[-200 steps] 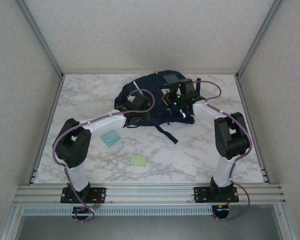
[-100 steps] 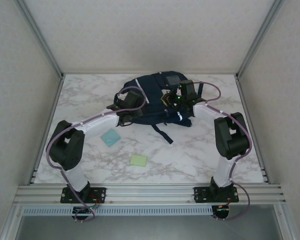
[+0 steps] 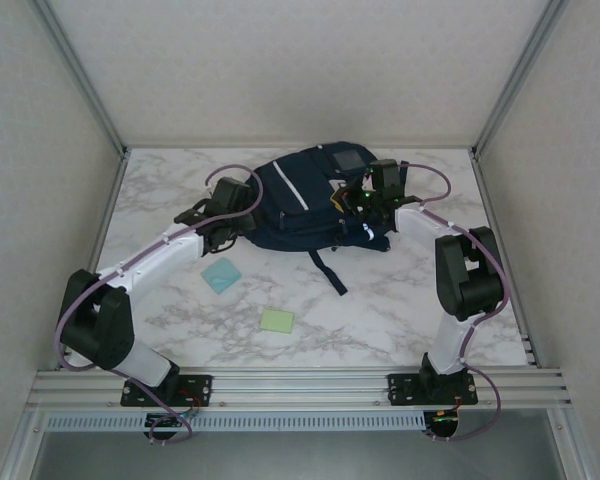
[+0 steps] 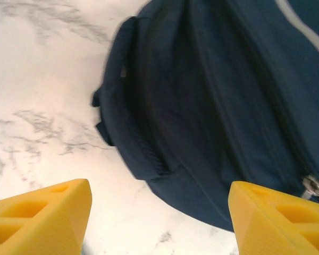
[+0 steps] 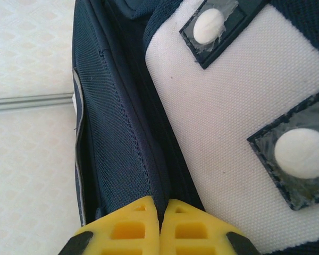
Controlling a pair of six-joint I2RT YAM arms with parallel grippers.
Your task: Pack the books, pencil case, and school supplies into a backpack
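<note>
One navy-blue backpack (image 3: 300,205), one light-blue square pad (image 3: 221,275) and one pale-green square pad (image 3: 276,320) lie on the surface (image 3: 380,310).

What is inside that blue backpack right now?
Its inside is hidden: the backpack lies flat, and its navy fabric covers whatever it holds. The light-blue pad and green pad lie outside it.

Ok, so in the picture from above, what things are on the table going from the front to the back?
green pad → blue pad → backpack
</note>
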